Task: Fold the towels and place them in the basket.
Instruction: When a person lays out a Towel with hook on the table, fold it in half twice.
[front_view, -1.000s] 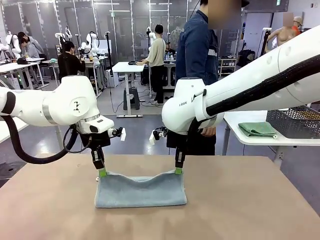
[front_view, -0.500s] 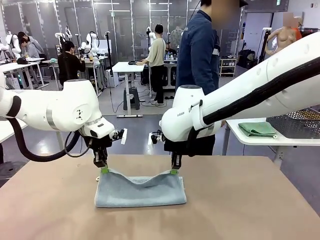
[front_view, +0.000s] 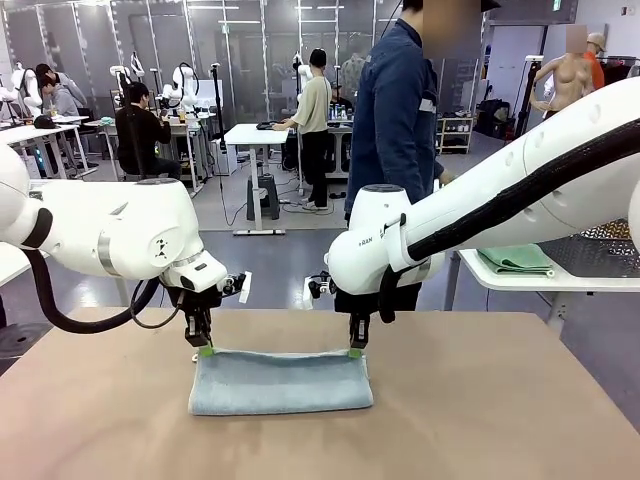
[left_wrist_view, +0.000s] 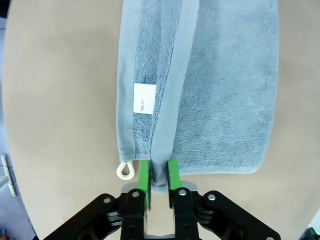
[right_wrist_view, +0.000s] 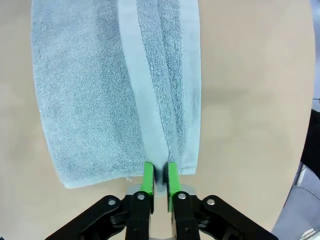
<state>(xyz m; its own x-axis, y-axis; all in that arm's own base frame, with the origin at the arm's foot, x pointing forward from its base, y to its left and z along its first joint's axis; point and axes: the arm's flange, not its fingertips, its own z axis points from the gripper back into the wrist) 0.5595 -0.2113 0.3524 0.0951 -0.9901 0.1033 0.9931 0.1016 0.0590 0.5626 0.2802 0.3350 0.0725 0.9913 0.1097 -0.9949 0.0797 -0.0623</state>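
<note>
Lying folded, the pale blue-grey towel (front_view: 281, 381) looks soft and limp; lift by hemmed corners. Left gripper (left_wrist_view: 158, 169) and right gripper (right_wrist_view: 160, 172) jaws straddle its hem; grip cannot be told.

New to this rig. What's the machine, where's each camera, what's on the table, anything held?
A white left arm and right arm of one robot work at a brown table. The wide picture comes from a fixed camera between them, facing a person across it. The other two come from a camera on each wrist, looking down along that arm's green-padded fingers. On the table lies one pale blue-grey towel, folded over. The left gripper and the right gripper each sit at a far corner with the towel's hem between the pads; whether they pinch it or have let go is unclear. On a side table sit a folded green towel and a dark mesh basket.
</note>
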